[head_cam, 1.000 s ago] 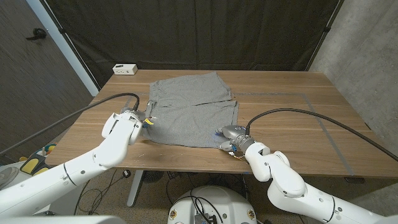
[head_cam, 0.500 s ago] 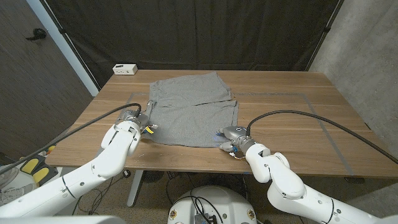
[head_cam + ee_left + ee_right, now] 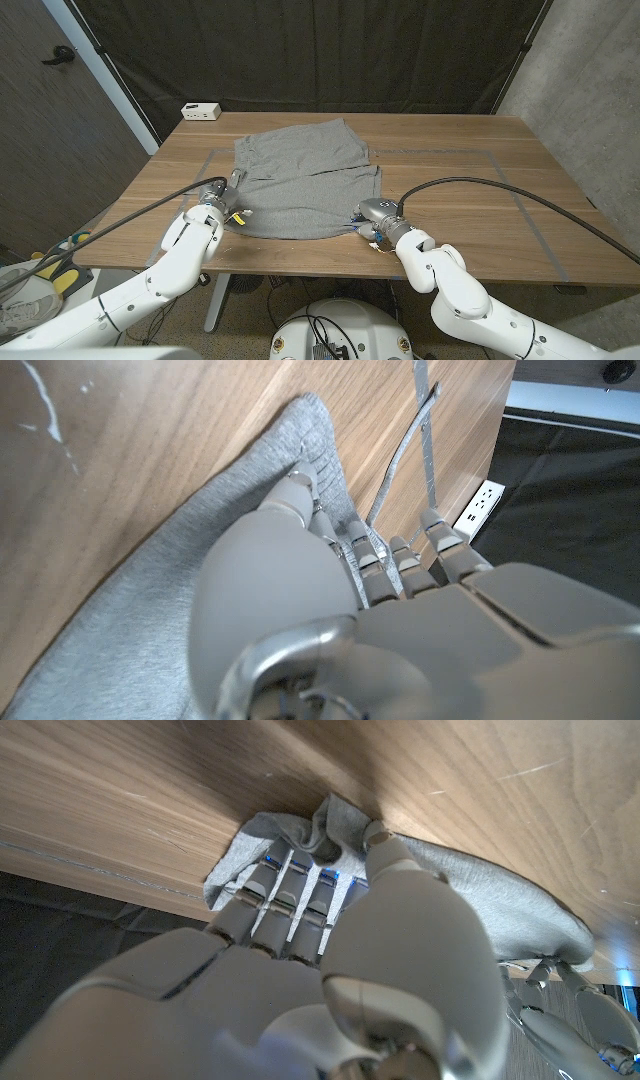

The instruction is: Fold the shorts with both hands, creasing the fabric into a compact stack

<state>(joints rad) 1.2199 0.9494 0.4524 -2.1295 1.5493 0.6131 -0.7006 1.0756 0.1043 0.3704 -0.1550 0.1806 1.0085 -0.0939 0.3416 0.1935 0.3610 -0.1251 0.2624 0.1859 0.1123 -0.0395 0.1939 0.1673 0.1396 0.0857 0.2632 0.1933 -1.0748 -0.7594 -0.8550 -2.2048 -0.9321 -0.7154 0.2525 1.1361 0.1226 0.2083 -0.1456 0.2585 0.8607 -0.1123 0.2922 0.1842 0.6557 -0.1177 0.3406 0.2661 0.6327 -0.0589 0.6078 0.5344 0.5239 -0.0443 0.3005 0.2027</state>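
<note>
2 hands at the near hem of the grey shorts [image 3: 302,178], spread at table centre. Left hand [image 3: 222,199] at 8 o'clock, fingers closed on the corner. Right hand [image 3: 371,216] at 4 o'clock, pinching bunched fabric. Probably the first fold beginning: next, adjusting the near edge with both hands, the shorts still flat.

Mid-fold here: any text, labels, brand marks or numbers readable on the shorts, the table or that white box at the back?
None can be read.
Grey shorts: plain fabric, no tag or print visible in the head view or either wrist view.
White power strip at the table's far left corner: sockets show in the left wrist view, no legible marking.
Left hand and right hand: no lettering.
</note>
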